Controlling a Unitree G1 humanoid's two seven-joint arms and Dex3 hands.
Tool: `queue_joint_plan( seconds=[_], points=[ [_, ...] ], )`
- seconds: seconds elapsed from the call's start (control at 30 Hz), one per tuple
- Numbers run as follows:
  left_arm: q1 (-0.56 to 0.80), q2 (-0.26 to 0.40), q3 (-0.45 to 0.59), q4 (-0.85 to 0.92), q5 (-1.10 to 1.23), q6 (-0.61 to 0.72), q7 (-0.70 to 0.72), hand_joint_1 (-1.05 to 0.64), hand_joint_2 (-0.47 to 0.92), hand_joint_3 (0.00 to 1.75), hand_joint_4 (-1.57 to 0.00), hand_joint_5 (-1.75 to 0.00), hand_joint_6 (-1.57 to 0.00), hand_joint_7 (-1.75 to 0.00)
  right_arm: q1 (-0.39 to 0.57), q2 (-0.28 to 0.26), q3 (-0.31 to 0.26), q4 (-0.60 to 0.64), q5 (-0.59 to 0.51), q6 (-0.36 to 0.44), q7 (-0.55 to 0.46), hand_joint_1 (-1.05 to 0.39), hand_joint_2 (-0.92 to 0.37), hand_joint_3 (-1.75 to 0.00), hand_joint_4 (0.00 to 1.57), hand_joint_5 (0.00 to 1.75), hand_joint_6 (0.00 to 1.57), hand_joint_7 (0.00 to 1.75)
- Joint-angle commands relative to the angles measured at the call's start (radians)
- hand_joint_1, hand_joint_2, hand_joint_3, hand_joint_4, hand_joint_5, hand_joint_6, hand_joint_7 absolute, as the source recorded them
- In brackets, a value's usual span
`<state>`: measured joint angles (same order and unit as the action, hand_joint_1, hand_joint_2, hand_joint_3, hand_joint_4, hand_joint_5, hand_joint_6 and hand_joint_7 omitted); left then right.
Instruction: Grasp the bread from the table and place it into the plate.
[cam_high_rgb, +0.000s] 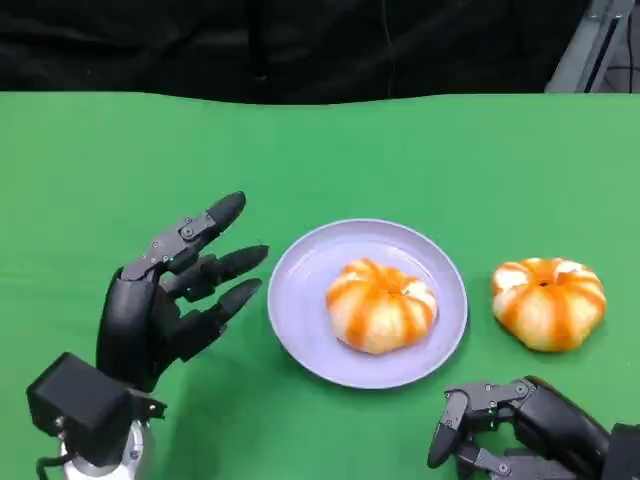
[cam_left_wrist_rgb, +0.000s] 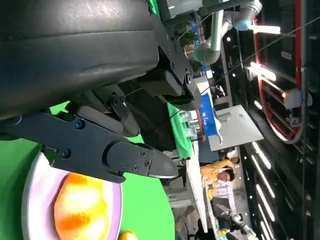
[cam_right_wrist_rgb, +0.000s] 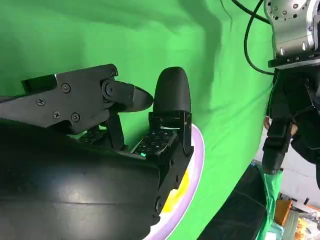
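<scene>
One orange-and-white striped bread (cam_high_rgb: 380, 305) lies in the lavender plate (cam_high_rgb: 300, 270) at the table's middle. A second, similar bread (cam_high_rgb: 548, 302) sits on the green cloth just right of the plate. My left hand (cam_high_rgb: 175, 290) hovers left of the plate with its fingers spread toward it, holding nothing. My right hand (cam_high_rgb: 510, 430) is low at the front, below the right-hand bread, with bent fingers and nothing in them. The left wrist view has the plate (cam_left_wrist_rgb: 30, 200) and its bread (cam_left_wrist_rgb: 80, 205) beyond my fingers (cam_left_wrist_rgb: 135, 160). In the right wrist view the plate rim (cam_right_wrist_rgb: 197, 160) lies past my fingers (cam_right_wrist_rgb: 170, 95).
Green cloth (cam_high_rgb: 120, 160) covers the table, with a dark backdrop beyond its far edge. My left arm (cam_right_wrist_rgb: 295, 30) and hand (cam_right_wrist_rgb: 280, 125) stand across the cloth in the right wrist view. A person in yellow (cam_left_wrist_rgb: 220, 175) is far off in the left wrist view.
</scene>
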<state>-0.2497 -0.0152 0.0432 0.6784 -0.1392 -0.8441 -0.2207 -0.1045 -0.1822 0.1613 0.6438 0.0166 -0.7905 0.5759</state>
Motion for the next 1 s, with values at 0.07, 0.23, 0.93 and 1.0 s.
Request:
queue_joint_plan(
  seconds=[0.07,0.23,0.93,1.0],
  points=[
    [0.011,0.007,0.012,-0.015,-0.009,0.002,-0.009,-0.42,0.92,0.13,-0.92,-0.01,-0.66,-0.01,0.007,-0.019,-0.010,-0.009,0.015,0.005,0.006,-0.05,-0.92,-0.48,0.71,1.58,0.79,1.09],
    [0.011,0.007,0.013,-0.015,-0.009,0.002,-0.010,-0.43,0.92,0.13,-0.92,0.00,-0.67,-0.01,0.007,-0.018,-0.010,-0.009,0.015,0.005,0.007,-0.05,-0.92,-0.49,0.71,1.58,0.79,1.09],
    [0.011,0.007,0.013,-0.015,-0.009,0.002,-0.010,-0.43,0.92,0.13,-0.92,0.00,-0.67,0.00,0.007,-0.018,-0.010,-0.009,0.015,0.005,0.007,-0.05,-0.92,-0.49,0.71,1.58,0.79,1.09],
    [0.011,0.007,0.013,-0.015,-0.009,0.002,-0.010,-0.43,0.92,0.13,-0.92,0.00,-0.67,0.00,0.007,-0.018,-0.010,-0.009,0.015,0.005,0.007,-0.05,-0.92,-0.49,0.71,1.58,0.79,1.09]
  ],
)
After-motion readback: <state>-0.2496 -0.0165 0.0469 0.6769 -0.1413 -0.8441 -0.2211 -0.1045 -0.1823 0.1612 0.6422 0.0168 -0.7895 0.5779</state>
